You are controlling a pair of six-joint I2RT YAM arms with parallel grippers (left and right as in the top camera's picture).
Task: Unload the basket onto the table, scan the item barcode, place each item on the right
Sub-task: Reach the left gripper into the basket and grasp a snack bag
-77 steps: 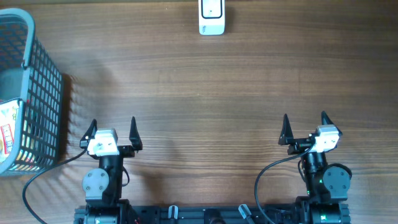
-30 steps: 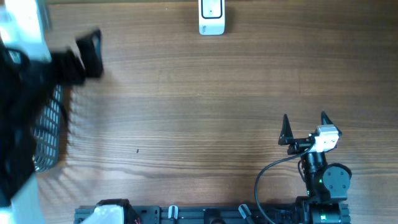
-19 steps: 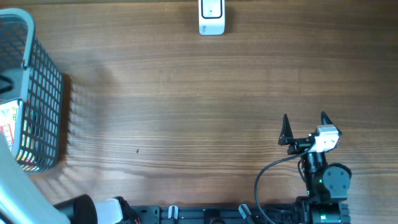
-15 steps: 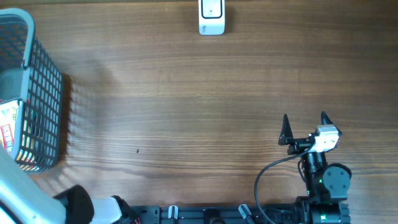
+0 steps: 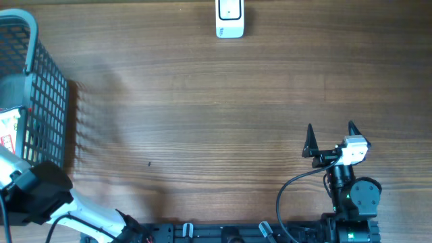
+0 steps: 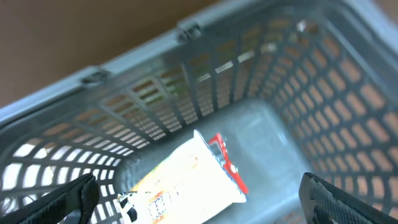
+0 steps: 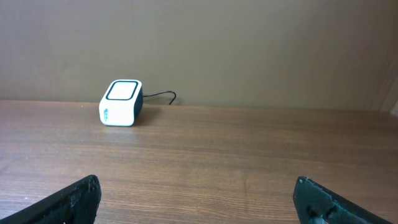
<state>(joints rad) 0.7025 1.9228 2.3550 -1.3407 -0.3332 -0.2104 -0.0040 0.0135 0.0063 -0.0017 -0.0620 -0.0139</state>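
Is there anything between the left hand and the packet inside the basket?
Nothing visible. The open left hand hangs over the grey basket, and the packet lies uncovered on its floor, framed between the fingers.

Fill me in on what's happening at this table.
The left gripper hangs open over the grey mesh basket at the left edge of the table. Its camera looks down on a white packet with red trim, lying on the basket floor. Nothing is gripped yet. The right gripper sits open and empty near the front edge, facing the white scanner at the far side. No item has reached the scanner.
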